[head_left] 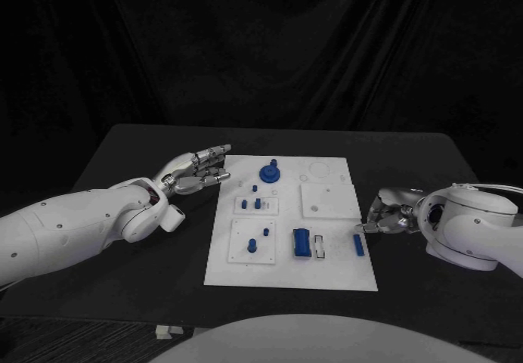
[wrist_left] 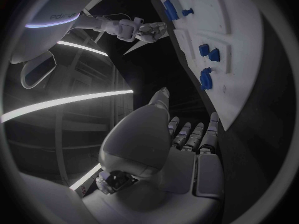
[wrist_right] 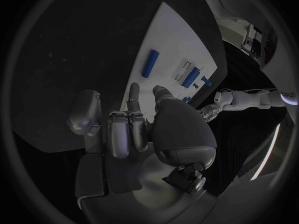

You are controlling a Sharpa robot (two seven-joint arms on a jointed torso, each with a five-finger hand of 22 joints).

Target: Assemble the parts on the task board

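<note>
The white task board (head_left: 327,268) lies mid-table. On it stand a round blue part (head_left: 270,175), several small blue pegs (head_left: 252,245), a blue block (head_left: 300,242) and a blue bar (head_left: 357,243). My left hand (head_left: 196,172) hovers just off the board's far left corner, fingers loosely spread and holding nothing. My right hand (head_left: 390,215) sits at the board's right edge, just right of the blue bar, fingers partly bent and empty. From the right wrist, that hand (wrist_right: 137,124) points toward the bar (wrist_right: 149,63) and the board (wrist_right: 168,35). From the left wrist, the board (wrist_left: 249,50) lies ahead of the fingers (wrist_left: 187,134).
The black table (head_left: 131,151) stretches on both sides of the board. Both white forearms (head_left: 66,227) lie low over it. Small pale bits (head_left: 165,331) lie near the front edge. A black curtain closes the back.
</note>
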